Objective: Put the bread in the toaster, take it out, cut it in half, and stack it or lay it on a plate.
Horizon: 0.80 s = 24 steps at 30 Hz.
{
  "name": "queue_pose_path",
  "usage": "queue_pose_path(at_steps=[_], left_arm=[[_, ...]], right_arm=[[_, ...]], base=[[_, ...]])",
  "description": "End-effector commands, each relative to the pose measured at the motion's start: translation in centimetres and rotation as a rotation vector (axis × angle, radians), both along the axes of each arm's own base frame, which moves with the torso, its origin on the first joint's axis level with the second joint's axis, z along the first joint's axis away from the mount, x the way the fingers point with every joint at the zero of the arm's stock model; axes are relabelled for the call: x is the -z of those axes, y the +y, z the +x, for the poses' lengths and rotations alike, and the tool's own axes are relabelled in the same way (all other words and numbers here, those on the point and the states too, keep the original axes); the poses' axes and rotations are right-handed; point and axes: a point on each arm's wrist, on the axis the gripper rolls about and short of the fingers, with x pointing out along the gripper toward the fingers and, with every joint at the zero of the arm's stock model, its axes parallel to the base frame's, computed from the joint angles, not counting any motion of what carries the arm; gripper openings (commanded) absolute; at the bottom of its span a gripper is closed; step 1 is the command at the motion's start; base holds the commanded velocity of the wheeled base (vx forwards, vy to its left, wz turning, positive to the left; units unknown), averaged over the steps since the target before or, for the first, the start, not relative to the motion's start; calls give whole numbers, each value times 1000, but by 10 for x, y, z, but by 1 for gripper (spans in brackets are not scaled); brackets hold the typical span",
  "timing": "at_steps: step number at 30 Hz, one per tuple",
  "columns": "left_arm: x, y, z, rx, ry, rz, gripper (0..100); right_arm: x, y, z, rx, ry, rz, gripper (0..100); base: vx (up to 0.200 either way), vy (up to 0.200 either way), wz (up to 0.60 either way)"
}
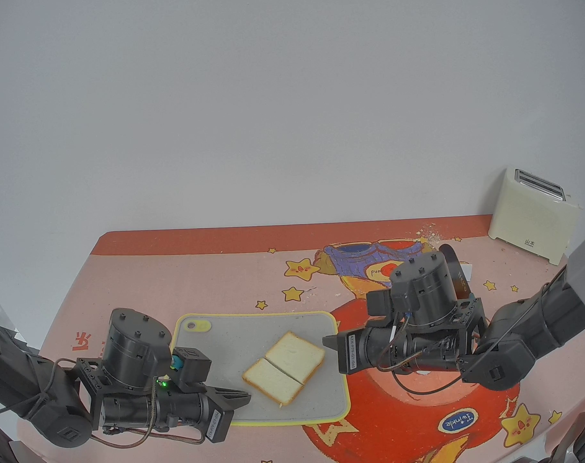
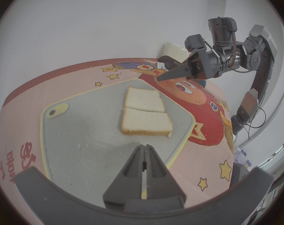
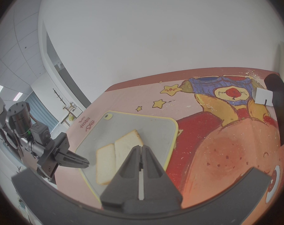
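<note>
The bread (image 1: 292, 358) lies cut in two halves, side by side on the cutting board (image 1: 228, 348), so the toasting and the cutting look done; the toaster (image 1: 533, 217) stands at the far right of the tabletop (image 1: 176, 278). Plating appears to be what is left. The left gripper (image 1: 247, 399) and right gripper (image 1: 324, 342) flank the board, fingers together and empty. A dark object (image 1: 458, 271) behind the right arm is half hidden, and I cannot tell whether it is a plate.

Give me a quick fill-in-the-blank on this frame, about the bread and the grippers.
The bread lies on the cutting board in ____ pieces.
The left gripper and the right gripper are both ____.
The toaster stands at the far ____ corner of the table.
Missing words: two; shut; right.
</note>
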Motion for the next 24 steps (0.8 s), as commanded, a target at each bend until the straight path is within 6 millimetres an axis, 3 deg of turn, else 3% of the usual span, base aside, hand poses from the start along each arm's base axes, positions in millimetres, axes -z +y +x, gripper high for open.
queue_pose_path(at_steps=[1,24], left_arm=[[0,-4,5,-2,-2,-3,0],[8,-7,8,3,24,14,0]], right_arm=[[7,3,2,6,9,-14,0],[25,13,11,4,-47,40,0]], base=[[0,0,0],[0,0,0]])
